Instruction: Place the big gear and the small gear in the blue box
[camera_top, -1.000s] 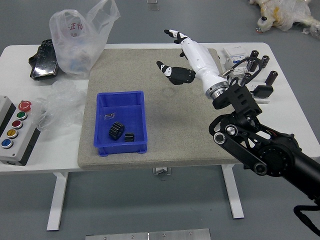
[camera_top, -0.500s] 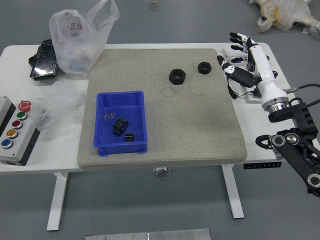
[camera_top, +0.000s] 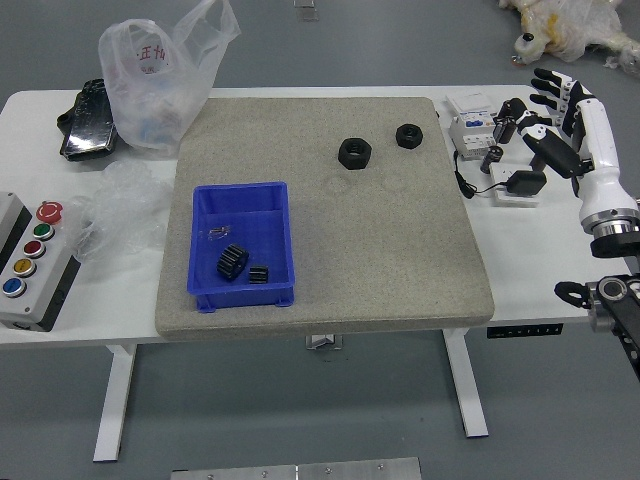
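Observation:
My right hand (camera_top: 556, 118) hangs over the table's right side, fingers spread and holding nothing, well away from the blue box. In the blue box (camera_top: 210, 285), left of the table's middle, lie a big dark gear (camera_top: 232, 262) and, to its lower right, a small dark gear (camera_top: 259, 274). A small metal piece sits near them in the box. Two black nut-like rings, a larger one (camera_top: 354, 153) and a smaller one (camera_top: 409, 136), rest on the grey mat.
White devices (camera_top: 474, 130) with black parts and a cable stand at the right. A button panel (camera_top: 35, 270), crumpled clear plastic (camera_top: 120, 210), a plastic bag (camera_top: 160, 80) and a black package (camera_top: 90, 122) are at the left.
My right hand has moved right, from above the mat to the table's right side. The two black rings and the white devices have come into clearer view. The big gear shifted slightly inside the box.

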